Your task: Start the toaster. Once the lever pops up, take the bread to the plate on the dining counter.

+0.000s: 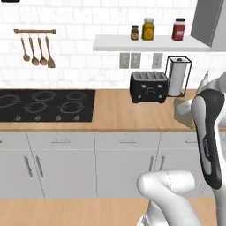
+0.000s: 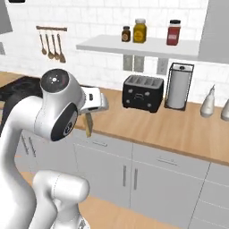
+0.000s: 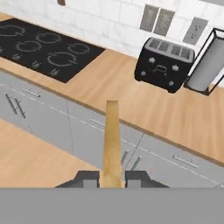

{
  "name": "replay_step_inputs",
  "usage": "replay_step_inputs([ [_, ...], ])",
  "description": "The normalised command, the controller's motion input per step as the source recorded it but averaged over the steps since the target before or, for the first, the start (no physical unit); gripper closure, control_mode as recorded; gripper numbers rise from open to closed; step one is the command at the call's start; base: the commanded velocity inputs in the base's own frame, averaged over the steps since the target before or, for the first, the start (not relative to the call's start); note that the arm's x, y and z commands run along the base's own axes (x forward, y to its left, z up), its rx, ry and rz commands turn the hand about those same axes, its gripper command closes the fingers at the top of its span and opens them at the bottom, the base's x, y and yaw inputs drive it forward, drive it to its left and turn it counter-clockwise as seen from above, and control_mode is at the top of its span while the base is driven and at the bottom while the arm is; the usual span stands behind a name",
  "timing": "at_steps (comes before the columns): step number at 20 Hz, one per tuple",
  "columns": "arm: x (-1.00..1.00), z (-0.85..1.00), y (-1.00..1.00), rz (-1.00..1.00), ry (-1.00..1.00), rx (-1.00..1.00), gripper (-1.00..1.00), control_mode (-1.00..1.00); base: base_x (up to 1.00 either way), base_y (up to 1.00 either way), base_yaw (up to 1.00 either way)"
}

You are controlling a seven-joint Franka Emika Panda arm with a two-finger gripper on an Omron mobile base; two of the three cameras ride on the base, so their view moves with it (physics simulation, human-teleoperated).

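My gripper (image 3: 112, 177) is shut on the bread (image 3: 112, 135), a thin tan slice seen edge-on between the two fingers. From the right base view, the bread (image 2: 88, 124) hangs below the gripper (image 2: 89, 112), out over the front edge of the worktop. It also shows as a tan square (image 1: 183, 110) beside my forearm in the left base view. The black four-slot toaster (image 1: 148, 87) (image 2: 143, 93) (image 3: 165, 64) stands at the back of the worktop, well beyond the gripper, its slots empty. The plate and the dining counter are out of view.
A black cooktop (image 1: 46, 105) (image 3: 41, 50) lies left of the toaster. A paper towel holder (image 2: 178, 86) stands to its right, with pale bottles (image 2: 208, 102) further right. A shelf with jars (image 1: 148, 29) hangs above. Grey cabinets (image 2: 129, 170) front the worktop.
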Motion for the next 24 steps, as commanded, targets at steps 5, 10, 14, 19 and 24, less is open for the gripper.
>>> replay_step_inputs([
  [5,0.0,0.0,0.0,0.0,0.0,0.0,1.0,1.0,-0.17,0.04,0.89],
  [10,0.0,0.0,0.0,0.0,0.0,0.0,1.0,1.0,0.0,0.11,0.98],
  [14,0.0,0.0,0.0,0.0,0.0,0.0,1.0,1.0,0.01,0.15,0.99],
  [19,0.0,0.0,0.0,0.0,0.0,0.0,1.0,1.0,0.13,0.17,0.96],
  [24,0.0,0.0,0.0,0.0,0.0,0.0,1.0,1.0,-0.04,0.03,0.9],
])
